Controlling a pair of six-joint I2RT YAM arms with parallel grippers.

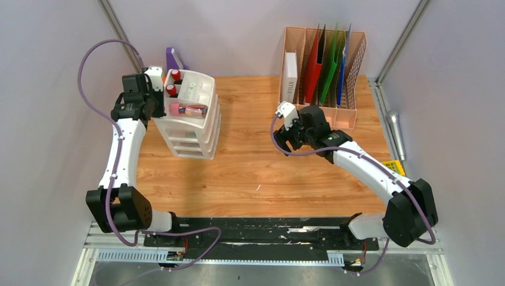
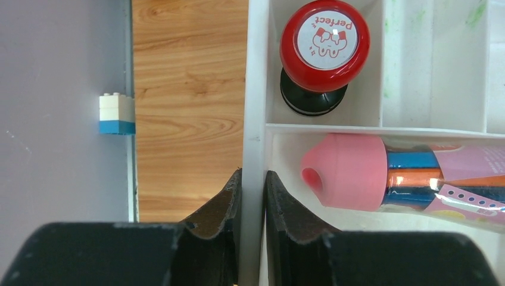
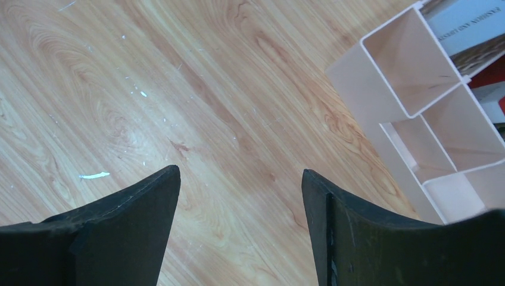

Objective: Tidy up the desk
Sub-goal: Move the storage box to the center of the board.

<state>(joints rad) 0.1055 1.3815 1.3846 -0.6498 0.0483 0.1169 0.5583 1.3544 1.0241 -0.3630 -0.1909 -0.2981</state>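
Grey walls around a light-brown wood-grain table (image 1: 256,173), with a black rail along the near edge. Mostly bare planks in the middle and the gear pushed toward the back, likely to keep working room free.

Back left: a white plastic drawer unit (image 1: 193,134), stacked drawers under an open, divided top tray. In the tray, a red-capped round stamp (image 2: 324,42) upright in its own compartment. Beside it, a pink-capped, brightly printed tube (image 2: 381,179) lying flat in the longer compartment, probably too long to stand. Left end effector (image 2: 253,179) clamped on the tray's thin outer wall, one finger outside and one inside, both pressed against the plastic. A sensible grip for dragging or steadying the whole drawer unit without disturbing its contents; seemingly a repositioning step. Off to the side, against the grey wall, a small white-and-blue toy brick (image 2: 117,113), apart from the drawer unit.

Back right: a pale pink slotted file rack (image 1: 342,119) holding a white book and red, green and blue folders upright. Right end effector (image 3: 239,173) just in front of it, fingers spread wide above bare wood, gripping nothing. Apparently idle or between picks.

Judging by the layout, well along with the tidying, though hard to say what remains.
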